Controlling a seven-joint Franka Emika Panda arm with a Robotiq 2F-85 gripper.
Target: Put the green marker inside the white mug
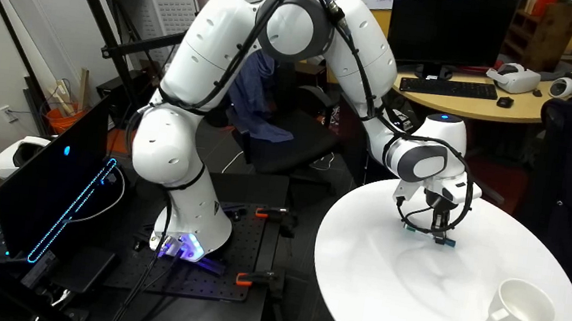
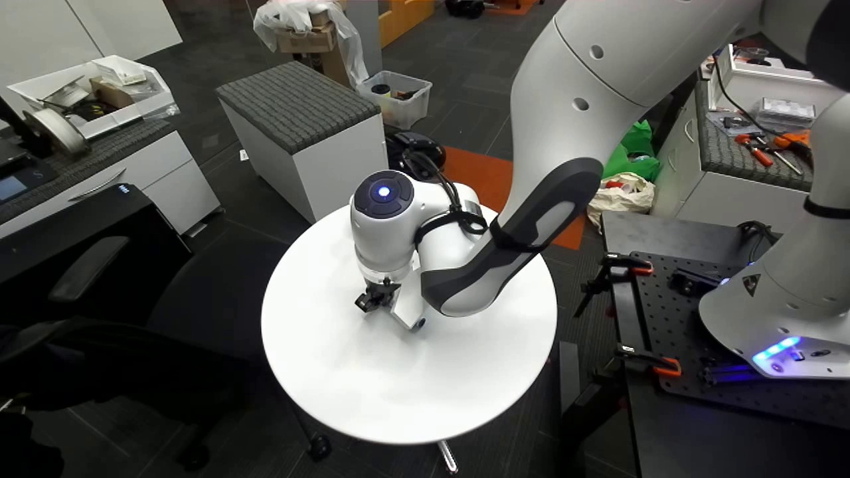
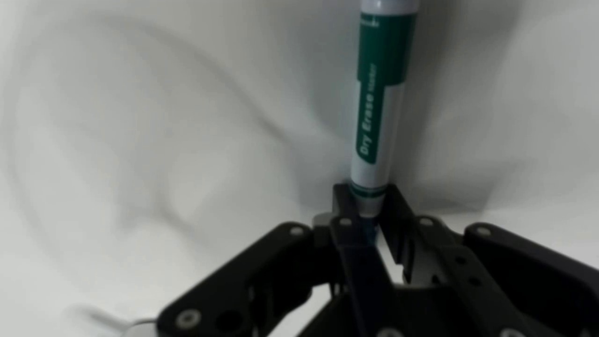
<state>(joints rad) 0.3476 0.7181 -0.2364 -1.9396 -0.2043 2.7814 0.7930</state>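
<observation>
Gripper (image 3: 367,205) pinching green marker (image 3: 380,112), white mug (image 1: 523,309) well apart

In the wrist view, the green marker (image 3: 380,93) was cut off at 1 o'clock, its other end hidden behind the gripper (image 3: 367,201); between 7 and 8 I saw a cropped pale shape (image 3: 140,331), too blurred to name.

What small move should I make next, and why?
I'd probably lift straight up slightly: the fingers look closed on the green marker, held level close to the white table, while the upright white mug stands apart, its rim likely needing clearance.
</observation>
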